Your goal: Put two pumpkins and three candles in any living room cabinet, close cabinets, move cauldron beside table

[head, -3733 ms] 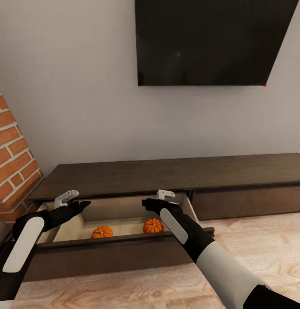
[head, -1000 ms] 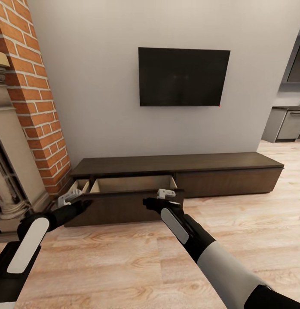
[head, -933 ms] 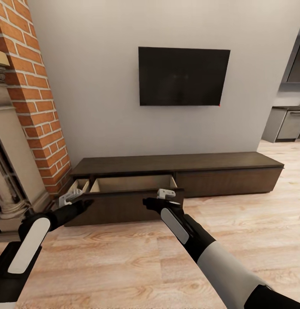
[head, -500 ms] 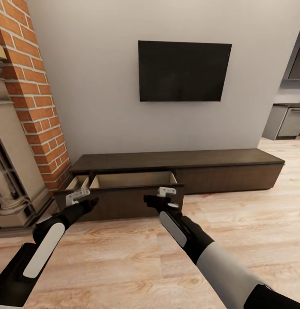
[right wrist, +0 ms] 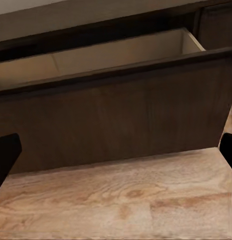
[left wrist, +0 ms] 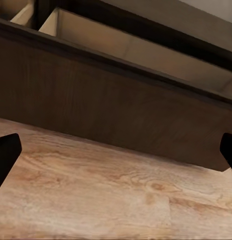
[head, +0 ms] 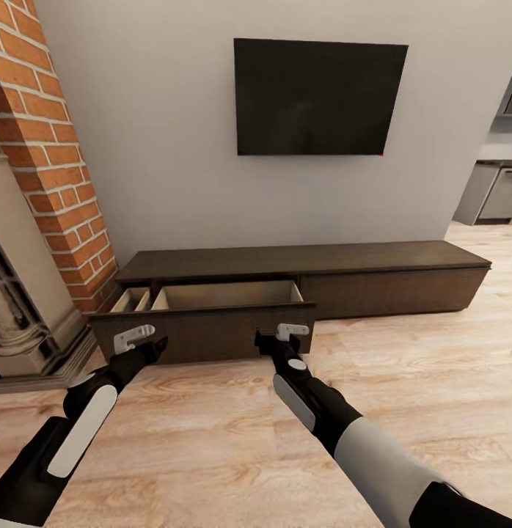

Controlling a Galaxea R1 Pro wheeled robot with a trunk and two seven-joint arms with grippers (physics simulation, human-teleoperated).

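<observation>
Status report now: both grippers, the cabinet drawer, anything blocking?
Left gripper open, empty. Right gripper open, empty. Cabinet drawer pulled out, contents hidden from here. Bare floor between grippers and drawer front.

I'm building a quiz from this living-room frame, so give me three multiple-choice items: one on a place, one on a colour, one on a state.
1. Where does the TV hang?
A. On the wall above the cabinet
B. On the brick fireplace
C. Lying on the floor

2. What colour is the inside of the drawer?
A. Bright orange
B. Pale beige
C. Black

3. What state is the cabinet's left drawer in?
A. Pushed fully shut
B. Taken out and lying on the floor
C. Pulled out open

Answers:
1. A: the TV sits on the grey wall over the cabinet.
2. B: the drawer shows pale beige inner walls behind its dark-brown front.
3. C: its front stands forward of the cabinet, with the left gripper and right gripper before it, both open and empty.
</observation>
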